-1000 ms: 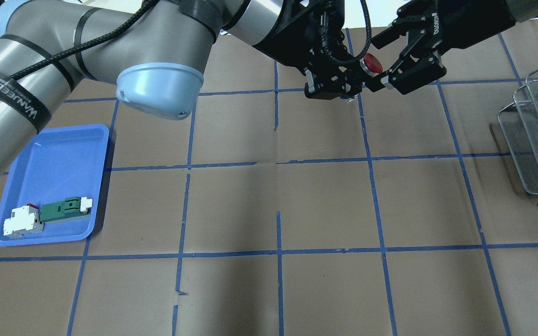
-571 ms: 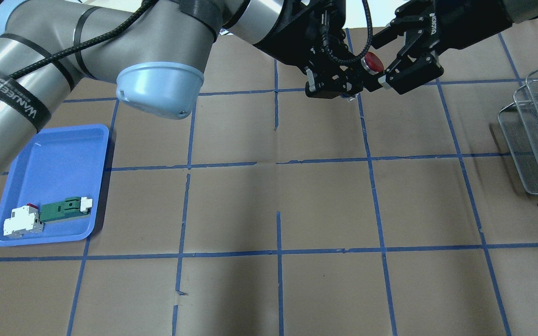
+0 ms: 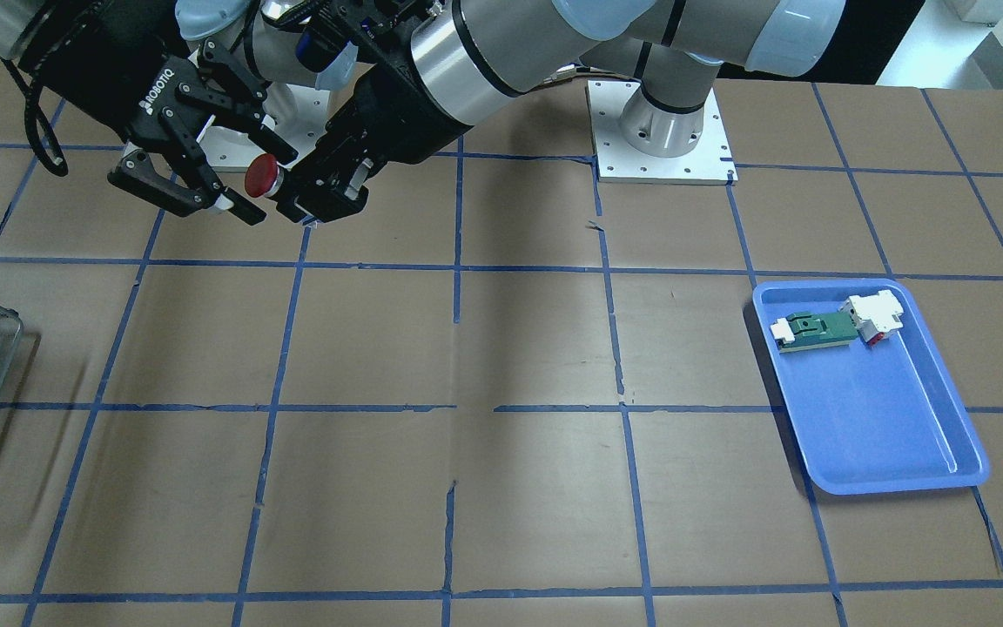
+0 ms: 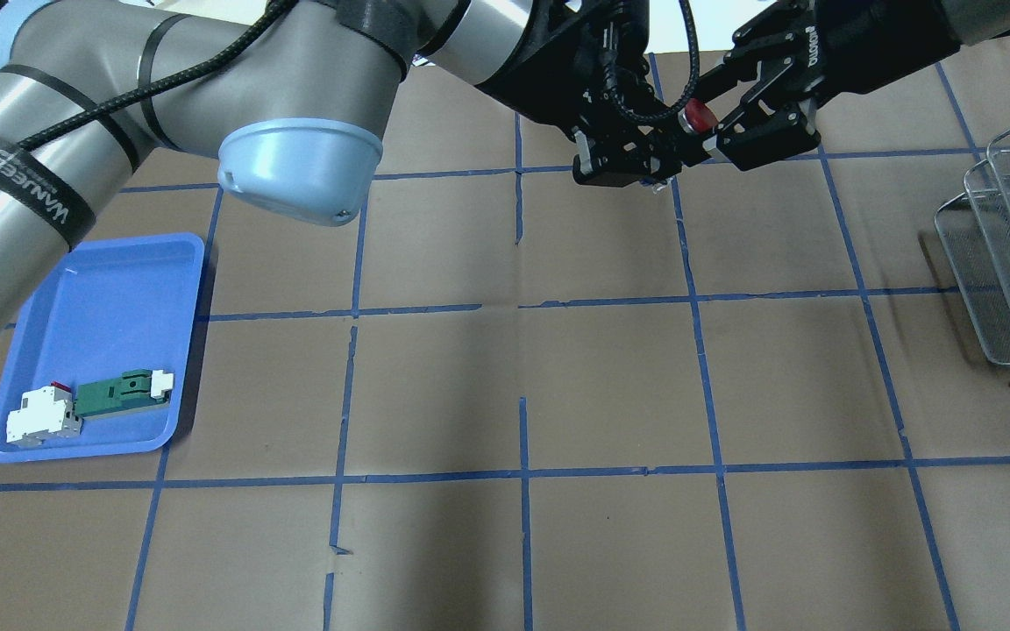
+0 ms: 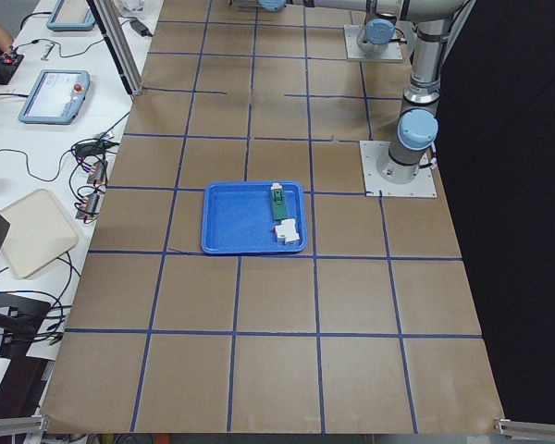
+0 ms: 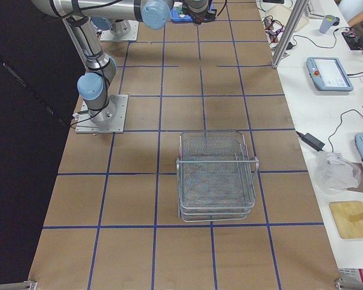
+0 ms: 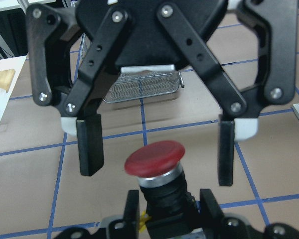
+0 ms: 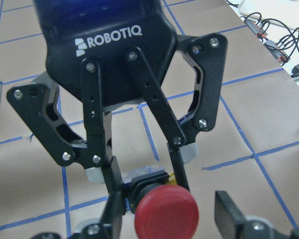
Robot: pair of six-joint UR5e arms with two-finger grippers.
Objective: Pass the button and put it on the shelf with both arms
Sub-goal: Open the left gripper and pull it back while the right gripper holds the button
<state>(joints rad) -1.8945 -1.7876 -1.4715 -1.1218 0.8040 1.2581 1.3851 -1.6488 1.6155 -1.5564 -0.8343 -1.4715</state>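
Note:
The button has a red cap and a black body. My left gripper is shut on the body and holds it in the air over the table's far side, cap toward my right gripper. The right gripper is open, with one finger on each side of the cap. In the left wrist view there is a gap between each finger and the cap. The right wrist view shows the cap close up, between my right fingertips. The wire shelf stands on the table's right part.
A blue tray at the left holds a flat green-and-white part and a white block with red. Blue tape lines cross the brown table. The shelf also shows in the exterior right view.
My right gripper has moved left toward the button, so its fingers now stand on both sides of the cap and a little closer together. The left gripper and button have stayed in place.

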